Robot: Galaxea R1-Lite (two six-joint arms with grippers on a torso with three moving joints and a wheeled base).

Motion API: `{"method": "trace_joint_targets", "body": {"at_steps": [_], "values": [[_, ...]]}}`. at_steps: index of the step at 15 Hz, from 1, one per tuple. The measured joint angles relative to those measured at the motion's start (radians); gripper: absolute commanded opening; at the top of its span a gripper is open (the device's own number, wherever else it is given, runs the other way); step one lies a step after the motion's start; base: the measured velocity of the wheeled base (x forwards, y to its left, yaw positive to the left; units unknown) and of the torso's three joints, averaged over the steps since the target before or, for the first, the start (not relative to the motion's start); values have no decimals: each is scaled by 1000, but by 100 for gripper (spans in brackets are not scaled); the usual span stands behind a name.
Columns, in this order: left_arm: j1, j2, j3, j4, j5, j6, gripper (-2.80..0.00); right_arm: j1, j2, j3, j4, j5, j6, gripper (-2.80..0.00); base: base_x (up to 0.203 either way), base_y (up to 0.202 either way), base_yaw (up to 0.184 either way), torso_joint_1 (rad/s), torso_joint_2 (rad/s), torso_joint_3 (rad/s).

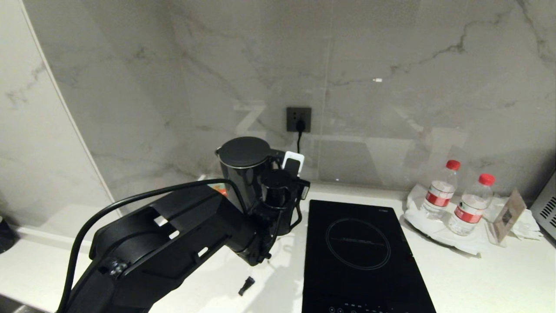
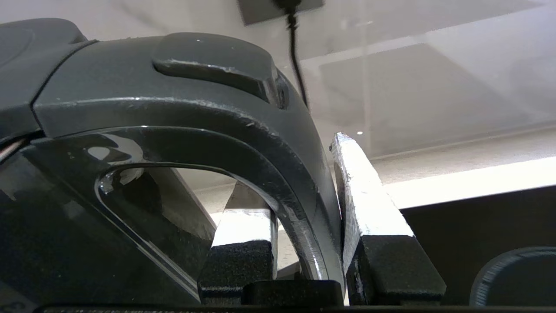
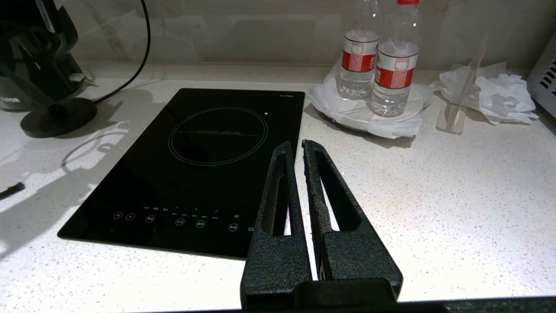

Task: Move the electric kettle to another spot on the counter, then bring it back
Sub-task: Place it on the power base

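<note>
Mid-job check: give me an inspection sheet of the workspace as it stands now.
Surface: white speckled counter with an inset black cooktop.
Job's things: electric kettle by the back wall, held by its handle; round base disc beside it.
Clutter: two water bottles on a plate, crumpled paper, clear stand, small black piece.
Grippers: left gripper shut on the handle; right gripper shut, parked over the cooktop edge.
Cables: cord plugged into the wall socket.
Surroundings: marble wall panels.
</note>
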Motion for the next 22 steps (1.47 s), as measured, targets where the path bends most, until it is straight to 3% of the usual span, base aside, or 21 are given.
{"method": "trace_joint_targets", "body": {"at_steps": [8, 22], "values": [[48, 118, -158, 85, 1, 0, -280, 0, 0, 0, 0, -1, 0, -280, 0, 0, 0, 0, 0, 0], [71, 171, -231, 142, 2, -2, -280, 0, 0, 0, 0, -1, 0, -280, 0, 0, 0, 0, 0, 0]]}}
